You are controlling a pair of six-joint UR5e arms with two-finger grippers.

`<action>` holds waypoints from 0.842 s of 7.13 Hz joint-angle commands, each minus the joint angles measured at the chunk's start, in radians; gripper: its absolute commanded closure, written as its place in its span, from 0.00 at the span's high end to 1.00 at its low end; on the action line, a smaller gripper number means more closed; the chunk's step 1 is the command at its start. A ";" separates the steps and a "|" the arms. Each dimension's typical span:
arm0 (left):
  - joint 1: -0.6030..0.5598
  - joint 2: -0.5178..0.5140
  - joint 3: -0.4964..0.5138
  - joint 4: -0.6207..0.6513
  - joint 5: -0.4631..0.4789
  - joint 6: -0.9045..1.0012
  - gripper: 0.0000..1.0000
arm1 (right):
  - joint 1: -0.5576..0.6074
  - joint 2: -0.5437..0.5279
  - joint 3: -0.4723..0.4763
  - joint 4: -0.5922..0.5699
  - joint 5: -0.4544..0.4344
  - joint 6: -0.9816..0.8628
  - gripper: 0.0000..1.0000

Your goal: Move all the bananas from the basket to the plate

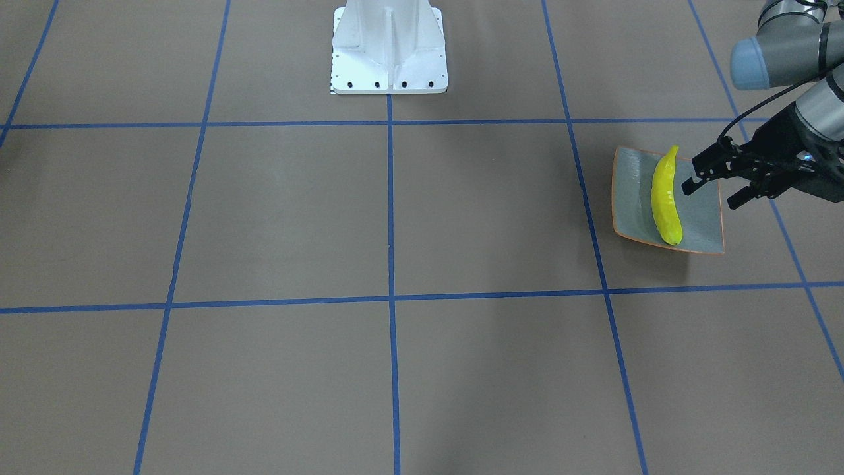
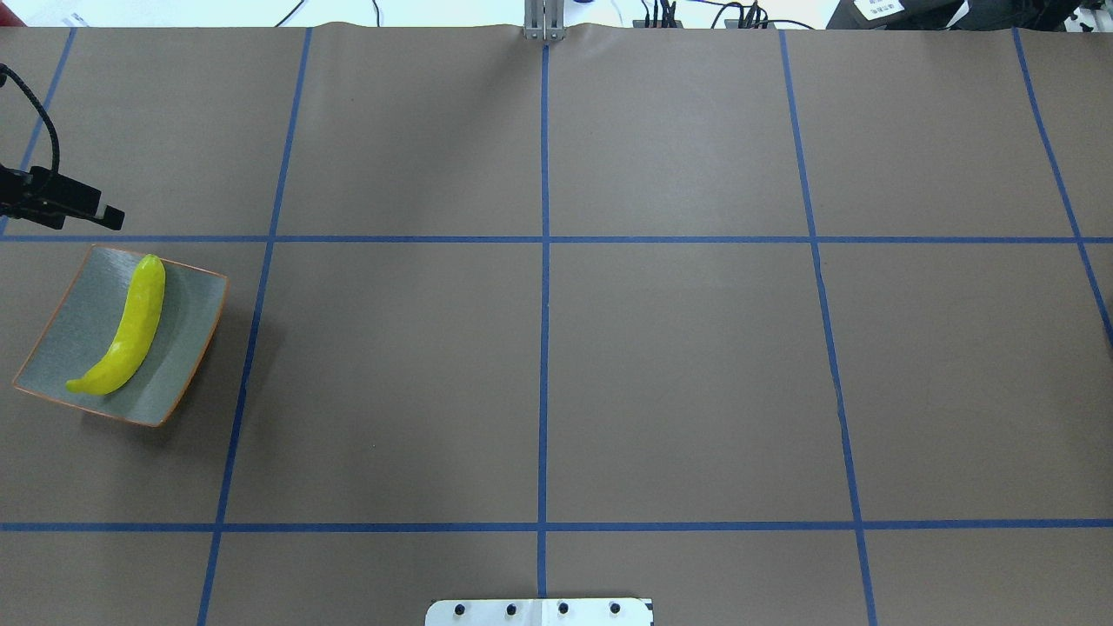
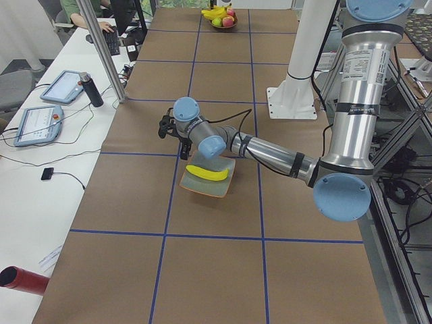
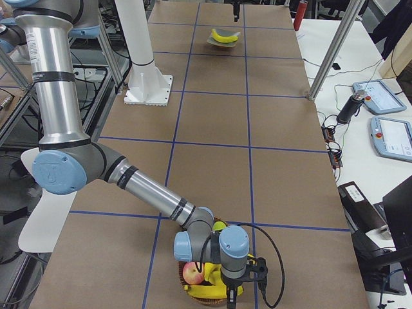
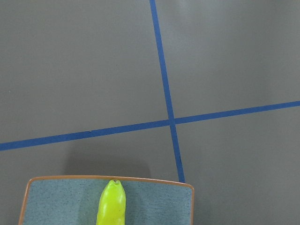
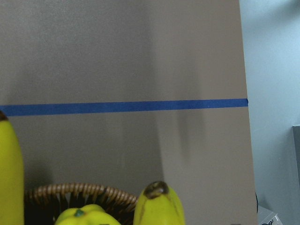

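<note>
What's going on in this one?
One yellow banana lies on the square grey-blue plate with an orange rim. The left end effector hovers open by the plate, holding nothing. At the opposite end, the right end effector is down at the woven wicker basket, where more bananas and a red apple sit.

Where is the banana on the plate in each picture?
Front-facing: banana on plate, right side.
Overhead: banana far left.
Exterior left: banana centre.
Exterior right: banana top middle.
Left wrist: banana tip, bottom edge.
Right wrist: not in it.
Landmark: the plate's orange rim.
</note>
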 commanded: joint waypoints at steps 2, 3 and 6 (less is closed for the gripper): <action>0.000 0.001 -0.012 -0.001 0.000 -0.003 1.00 | 0.000 0.000 0.001 0.000 0.001 -0.001 0.00; 0.000 0.003 -0.012 -0.001 0.000 -0.003 1.00 | 0.000 0.000 0.005 0.000 -0.001 -0.001 0.00; 0.000 0.003 -0.012 -0.001 -0.002 -0.005 1.00 | -0.005 0.005 0.040 -0.011 -0.011 -0.053 0.00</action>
